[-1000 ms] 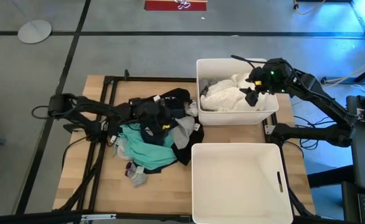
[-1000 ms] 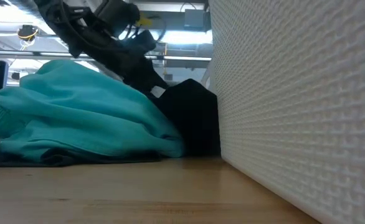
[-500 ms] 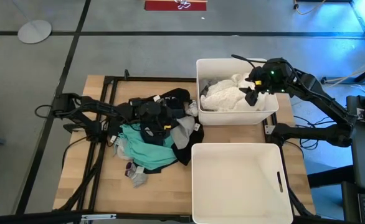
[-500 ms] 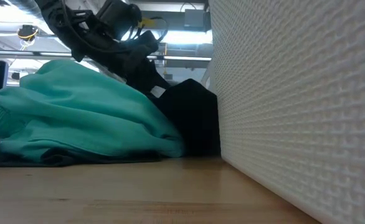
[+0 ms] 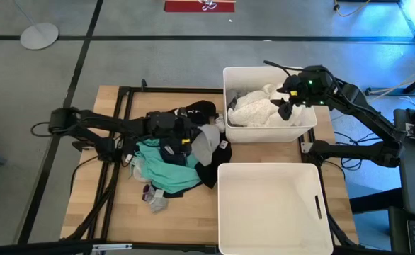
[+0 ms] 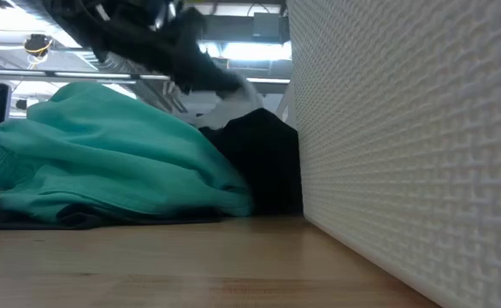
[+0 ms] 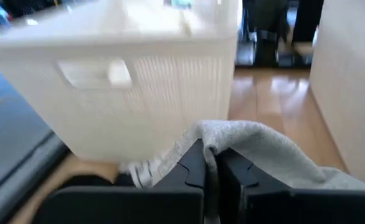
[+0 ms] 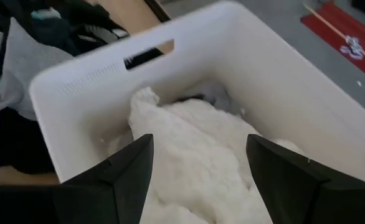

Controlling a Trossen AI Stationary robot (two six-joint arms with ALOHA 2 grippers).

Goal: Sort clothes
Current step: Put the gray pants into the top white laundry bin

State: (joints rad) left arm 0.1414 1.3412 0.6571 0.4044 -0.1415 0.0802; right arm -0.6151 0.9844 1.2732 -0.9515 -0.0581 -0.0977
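The clothes lie heaped [image 5: 172, 159] at the table's middle: a teal garment [image 6: 105, 162], black pieces [image 6: 263, 158], and a light grey garment [image 5: 207, 142] on the heap's right side. My left gripper [image 5: 192, 134] reaches in from the left above the heap and is shut on the light grey garment [image 7: 257, 143]. My right gripper [image 5: 289, 105] hangs open over the far white bin [image 5: 307, 127], above the white clothes [image 8: 195, 149] lying in it, touching nothing. My left gripper pinches a folded edge of the light grey garment [image 7: 215, 138] between its two fingertips, coming nearly level from the table's left. The held part is raised above the heap, and the rest of the cloth drapes down onto the other clothes.
A second white bin [image 5: 271, 205] stands empty at the near right, close beside the heap; its wall [image 6: 404, 154] fills the right of the low view. A small grey sock [image 5: 154, 202] lies on the wood near the heap's front. Bare tabletop [image 5: 94, 205] lies at the near left.
My left gripper has shut on the light grey garment and risen. The gripped part of the garment has come up off the heap, while the teal and black clothes stay put.
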